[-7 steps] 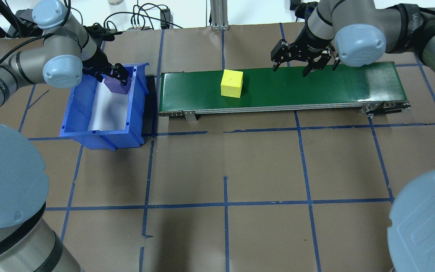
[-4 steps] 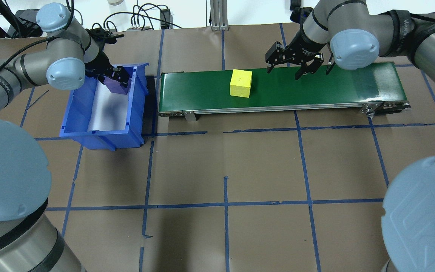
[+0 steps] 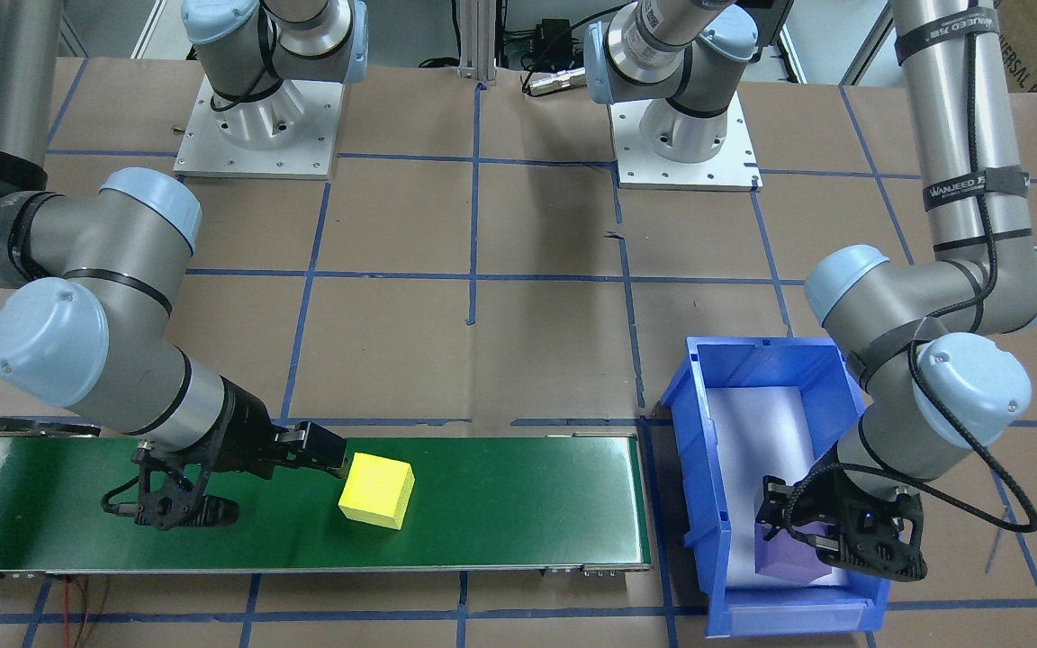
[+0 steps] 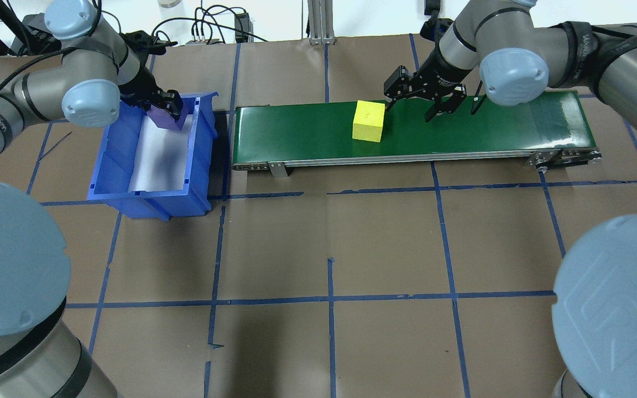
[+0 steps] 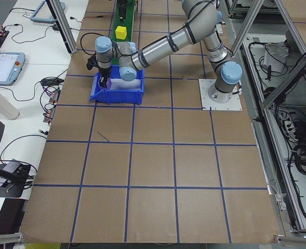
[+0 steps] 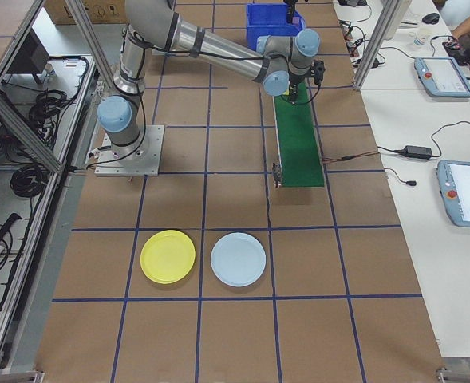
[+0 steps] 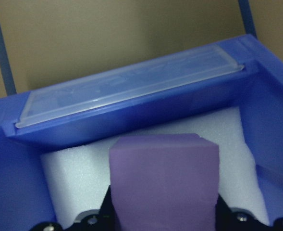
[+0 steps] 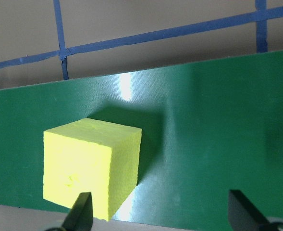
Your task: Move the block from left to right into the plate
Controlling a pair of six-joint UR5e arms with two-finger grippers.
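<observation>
While the left gripper (image 4: 166,108) clenches a purple block (image 4: 161,118) in the blue bin (image 4: 109,166), the right gripper (image 4: 410,105) hangs spread wide over the green conveyor (image 4: 462,130).
On the belt a yellow block (image 4: 369,121) sits just left of the right gripper, one fingertip (image 8: 82,211) right beside its near face. The yellow plate (image 6: 167,256) lies well apart on the table, past the conveyor's right end, beside a pale blue plate (image 6: 238,259).
</observation>
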